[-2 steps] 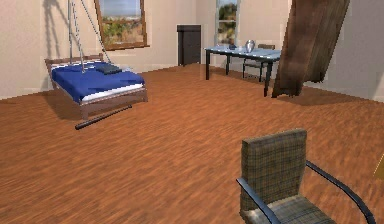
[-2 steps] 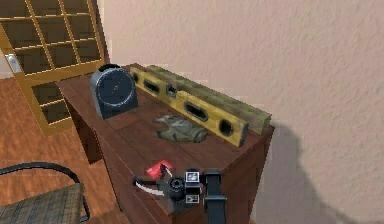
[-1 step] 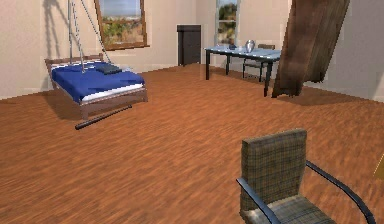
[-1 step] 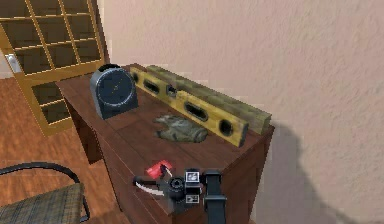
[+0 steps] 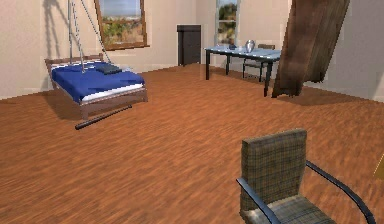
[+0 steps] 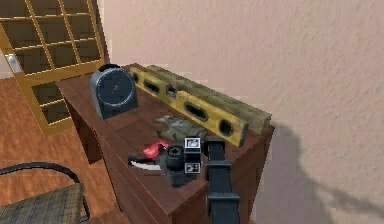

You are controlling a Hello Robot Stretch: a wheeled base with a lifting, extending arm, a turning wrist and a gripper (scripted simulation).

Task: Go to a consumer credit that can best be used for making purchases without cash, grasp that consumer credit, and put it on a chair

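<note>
Two views take in the room. At the forward view's left, a bed (image 5: 95, 80) with a blue cover stands on the wooden floor (image 5: 150, 150), and a wood-framed window (image 5: 122, 22) is set in the wall behind it. Farther right, a dark cabinet (image 5: 189, 45) stands against the far wall. Next comes a blue-topped table (image 5: 228, 52) carrying a few small things, then a tall brown wardrobe (image 5: 312, 45). A plaid chair (image 5: 285, 180) with dark armrests stands in the near right corner. In the arm side view, the same plaid chair (image 6: 45, 203) shows at the bottom left, below a lattice-fronted shelf (image 6: 55, 45). A dark wooden desk (image 6: 130, 125) stands against the wall. On it, from the left, are a round grey-blue object (image 6: 113, 92), a long yellow spirit level (image 6: 200, 105) and a flat mottled patch (image 6: 172, 124) lying near the middle of the top. Whether that patch is the credit card cannot be told. A small red thing (image 6: 150, 151) lies just at the gripper (image 6: 150, 162), which reaches over the desktop from the arm (image 6: 222, 190). Neither how its fingers stand nor whether it holds anything can be told.
</note>
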